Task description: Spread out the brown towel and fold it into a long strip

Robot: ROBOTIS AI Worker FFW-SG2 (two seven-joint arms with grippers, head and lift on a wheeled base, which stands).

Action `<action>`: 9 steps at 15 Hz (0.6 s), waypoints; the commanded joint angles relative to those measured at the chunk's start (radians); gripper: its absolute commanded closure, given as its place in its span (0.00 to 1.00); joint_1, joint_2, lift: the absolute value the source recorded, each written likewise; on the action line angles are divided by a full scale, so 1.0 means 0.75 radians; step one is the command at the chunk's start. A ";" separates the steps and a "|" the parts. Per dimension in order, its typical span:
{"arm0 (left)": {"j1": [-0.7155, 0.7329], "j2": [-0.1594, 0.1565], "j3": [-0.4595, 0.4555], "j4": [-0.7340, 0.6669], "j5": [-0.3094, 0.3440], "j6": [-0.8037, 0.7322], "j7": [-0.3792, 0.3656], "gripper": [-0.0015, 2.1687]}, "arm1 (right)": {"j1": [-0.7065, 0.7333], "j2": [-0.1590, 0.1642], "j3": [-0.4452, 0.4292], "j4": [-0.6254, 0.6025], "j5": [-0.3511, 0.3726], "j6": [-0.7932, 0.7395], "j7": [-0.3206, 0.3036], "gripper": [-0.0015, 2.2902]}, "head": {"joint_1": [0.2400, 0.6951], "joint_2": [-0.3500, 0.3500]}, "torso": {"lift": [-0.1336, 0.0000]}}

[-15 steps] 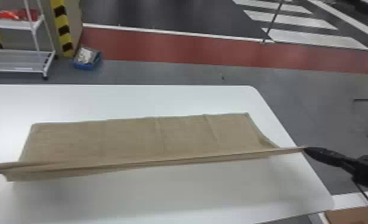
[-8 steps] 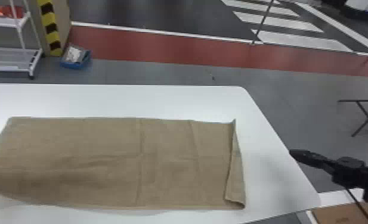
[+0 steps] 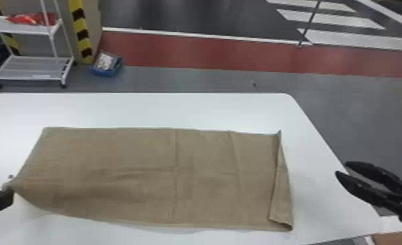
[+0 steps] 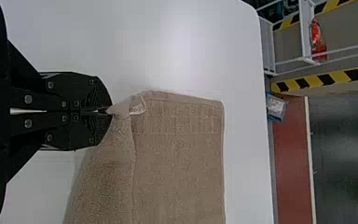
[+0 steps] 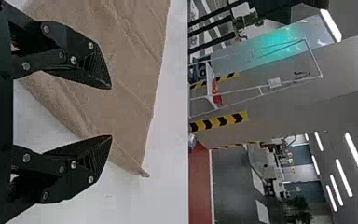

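My left gripper [image 3: 9, 192] is at the head view's left edge, shut on the near left corner of the brown towel [image 3: 138, 163]. In the left wrist view the left gripper [image 4: 108, 111] pinches that gathered corner of the towel [image 4: 182, 163]. The towel lies lengthwise across the table, lightly creased, its right end turned over in a narrow flap. Right of that end, apart from the cloth, my right gripper [image 3: 341, 167] stands open. The right wrist view has the right gripper [image 5: 111, 112] with its fingers parted and the towel [image 5: 126, 70] beyond them.
The white table [image 3: 177, 109] has its rounded far right corner behind the towel. On the floor behind it are a white shelf cart [image 3: 30, 68] and a blue bin [image 3: 107, 66]. A brown box [image 3: 395, 239] sits past the near right edge.
The right gripper let go of the towel's near edge, moved off to the right and opened. The towel's near side dropped toward the front, and its right end turned over. The left gripper still holds its corner.
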 commanded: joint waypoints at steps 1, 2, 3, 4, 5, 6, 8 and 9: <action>-0.014 0.000 -0.014 0.020 -0.002 0.010 0.000 0.84 | 0.148 0.112 0.012 -0.144 0.019 -0.230 -0.077 0.06 | 1.00 0.27 | 0.07; -0.018 0.002 -0.018 0.024 -0.002 0.010 0.000 0.84 | 0.203 0.163 0.030 -0.181 0.041 -0.300 -0.118 0.11 | 1.00 0.28 | 0.07; -0.020 0.002 -0.020 0.032 -0.002 0.010 -0.002 0.84 | 0.244 0.200 0.053 -0.185 0.060 -0.370 -0.153 0.13 | 1.00 0.29 | 0.07; -0.022 0.002 -0.022 0.041 -0.002 0.010 -0.004 0.84 | 0.271 0.224 0.079 -0.158 0.082 -0.451 -0.187 0.15 | 1.00 0.31 | 0.07; -0.022 0.004 -0.029 0.053 -0.002 0.010 -0.006 0.84 | 0.295 0.234 0.131 -0.099 0.119 -0.574 -0.222 0.17 | 1.00 0.33 | 0.07; -0.022 0.006 -0.039 0.063 -0.008 0.010 -0.006 0.84 | 0.312 0.245 0.182 -0.023 0.162 -0.746 -0.261 0.17 | 1.00 0.33 | 0.07; -0.022 0.006 -0.047 0.075 -0.012 0.010 -0.008 0.84 | 0.326 0.265 0.265 0.095 0.246 -1.004 -0.341 0.19 | 1.00 0.37 | 0.07; -0.022 0.006 -0.049 0.077 -0.012 0.010 -0.008 0.84 | 0.326 0.267 0.304 0.146 0.281 -1.065 -0.386 0.19 | 1.00 0.38 | 0.07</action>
